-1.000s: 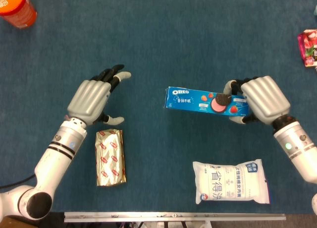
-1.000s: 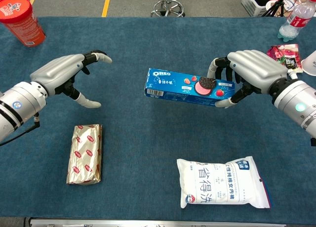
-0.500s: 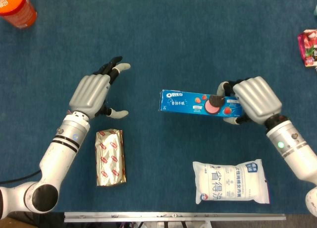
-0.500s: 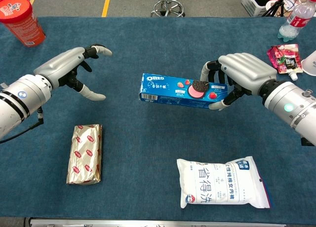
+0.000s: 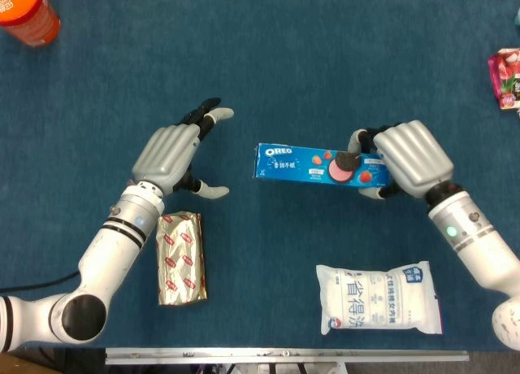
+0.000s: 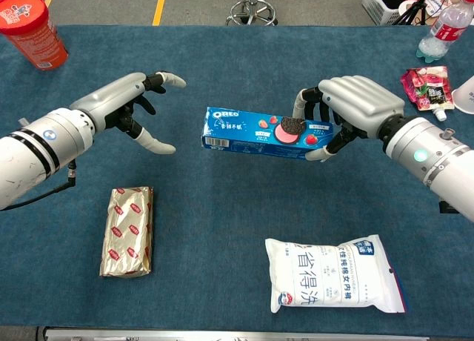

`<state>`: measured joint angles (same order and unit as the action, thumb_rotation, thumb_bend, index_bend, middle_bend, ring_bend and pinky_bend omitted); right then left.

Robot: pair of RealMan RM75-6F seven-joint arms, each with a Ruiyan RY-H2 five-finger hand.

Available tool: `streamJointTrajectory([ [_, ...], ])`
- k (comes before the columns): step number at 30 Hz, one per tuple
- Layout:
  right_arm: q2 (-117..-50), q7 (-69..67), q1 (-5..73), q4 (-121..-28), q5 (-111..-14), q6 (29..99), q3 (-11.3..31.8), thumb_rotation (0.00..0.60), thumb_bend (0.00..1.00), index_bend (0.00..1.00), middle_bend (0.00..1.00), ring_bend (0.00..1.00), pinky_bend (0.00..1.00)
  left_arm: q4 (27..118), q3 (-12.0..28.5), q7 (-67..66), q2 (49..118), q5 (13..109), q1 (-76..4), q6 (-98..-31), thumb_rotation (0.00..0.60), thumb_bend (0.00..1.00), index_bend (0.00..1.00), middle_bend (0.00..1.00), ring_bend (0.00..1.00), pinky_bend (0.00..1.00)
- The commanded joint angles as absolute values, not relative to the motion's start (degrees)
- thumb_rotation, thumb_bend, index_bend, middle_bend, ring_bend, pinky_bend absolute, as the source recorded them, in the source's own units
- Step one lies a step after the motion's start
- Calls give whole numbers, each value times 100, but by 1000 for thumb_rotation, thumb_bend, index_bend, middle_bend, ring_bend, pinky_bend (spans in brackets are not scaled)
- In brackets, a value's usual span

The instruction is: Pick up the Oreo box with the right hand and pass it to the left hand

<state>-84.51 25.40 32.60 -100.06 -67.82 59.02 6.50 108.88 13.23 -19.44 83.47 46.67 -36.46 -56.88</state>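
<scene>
The blue Oreo box (image 5: 313,163) (image 6: 255,130) hangs lengthwise above the blue table, its free end pointing toward my left side. My right hand (image 5: 406,158) (image 6: 348,111) grips its right end, fingers on the far side and thumb on the near side. My left hand (image 5: 175,153) (image 6: 129,104) is open, fingers and thumb spread, facing the box's free end with a short gap between them. It holds nothing.
A gold foil packet (image 5: 181,258) (image 6: 128,230) lies below the left hand. A white bag with blue print (image 5: 379,297) (image 6: 337,274) lies at the front right. An orange-red canister (image 5: 24,10) (image 6: 33,30) stands far left, a pink snack pack (image 5: 505,77) (image 6: 424,87) far right.
The right hand has carried the Oreo box leftward. The left hand has moved right toward it, staying open. The gap between them has narrowed.
</scene>
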Motion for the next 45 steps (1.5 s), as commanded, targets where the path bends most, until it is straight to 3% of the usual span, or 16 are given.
streamJointTrajectory([
  [1, -8495, 2558, 3323, -9958, -6715, 5847, 685, 600, 170, 546, 623, 619, 554, 10847, 1331, -1915, 8370, 4606, -3705, -5691, 600, 66, 114, 19, 103, 263],
  [20, -8888, 2602, 3776, -9589, -6286, 5570, 862, 600, 170, 546, 623, 619, 554, 10780, 1287, -1693, 8368, 4300, -4032, -5629, 600, 66, 114, 19, 102, 264],
  [45, -8878, 2571, 3969, -9687, -6193, 5613, 809, 600, 170, 546, 623, 619, 554, 10431, 1156, -1536, 8805, 4190, -4327, -5579, 600, 66, 126, 40, 102, 270],
])
